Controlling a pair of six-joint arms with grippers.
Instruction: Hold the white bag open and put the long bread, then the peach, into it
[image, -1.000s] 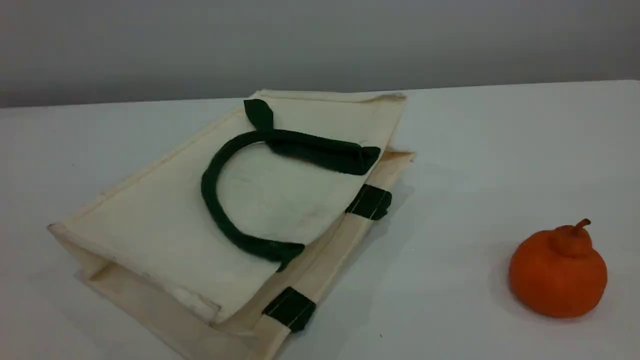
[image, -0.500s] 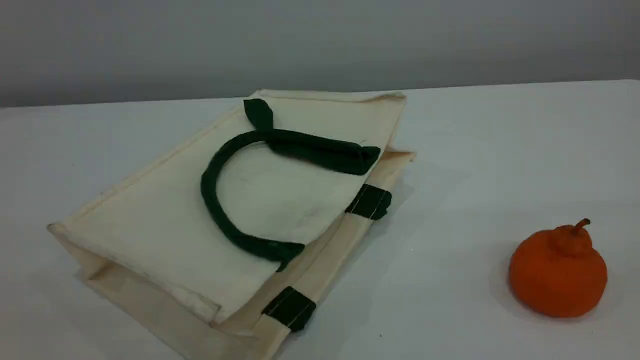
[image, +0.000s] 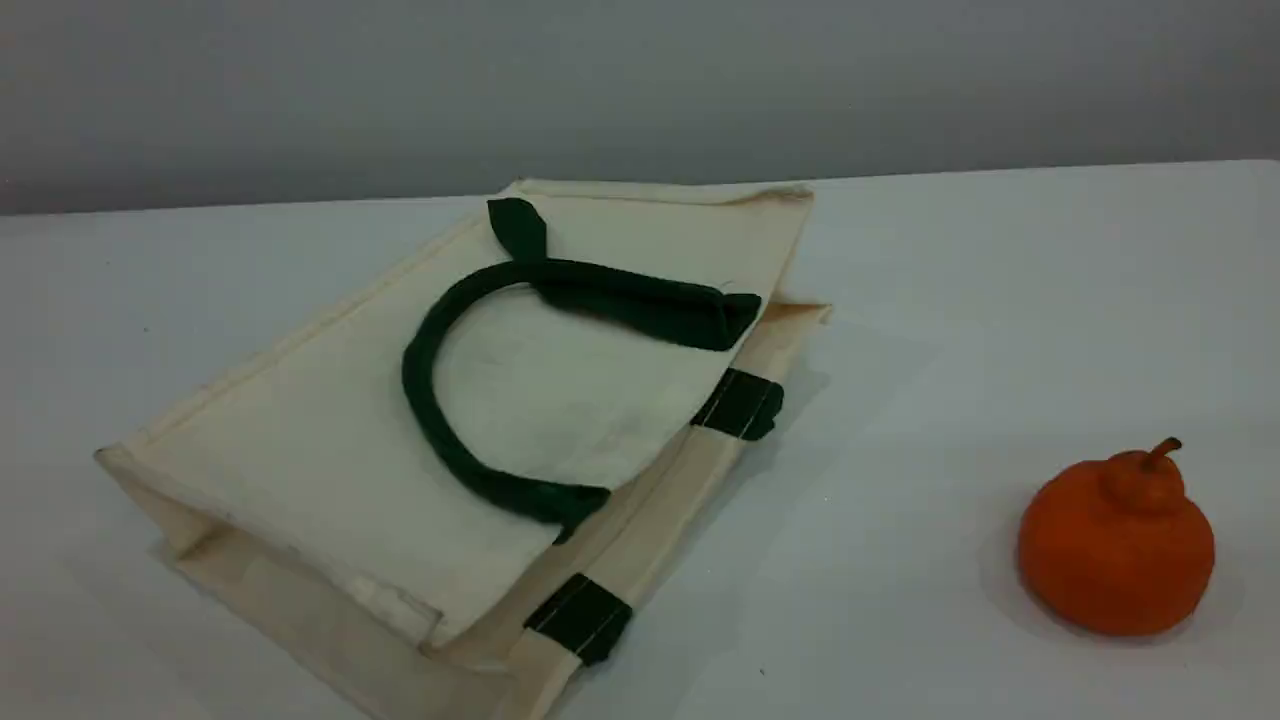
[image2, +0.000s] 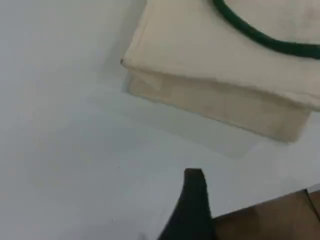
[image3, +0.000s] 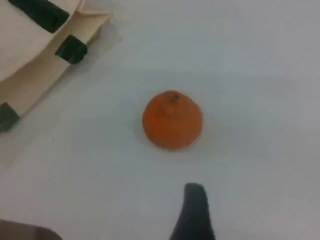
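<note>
The white bag (image: 350, 470) lies flat on its side on the table (image: 950, 330), toward the left of the scene view, collapsed with its mouth closed; one dark green handle (image: 440, 420) curls in a loop across its upper face, and green tabs (image: 742, 402) show along the edge facing the orange fruit (image: 1115, 545). That round stemmed fruit stands well apart from the bag, to its right. The long bread shows only in part, at the bottom edge of both wrist views, and the orange fruit seems to be the peach. The left gripper (image2: 192, 200) hangs above bare table near a corner of the bag (image2: 200, 65), not touching it; only one dark fingertip shows, and its jaws stand wide with nothing between them. The right gripper (image3: 195, 210) hovers over the table just short of the orange fruit (image3: 172, 120), clear of it, with the bag's tabbed edge (image3: 50, 55) off to the upper left; its jaws are likewise spread and empty.
</note>
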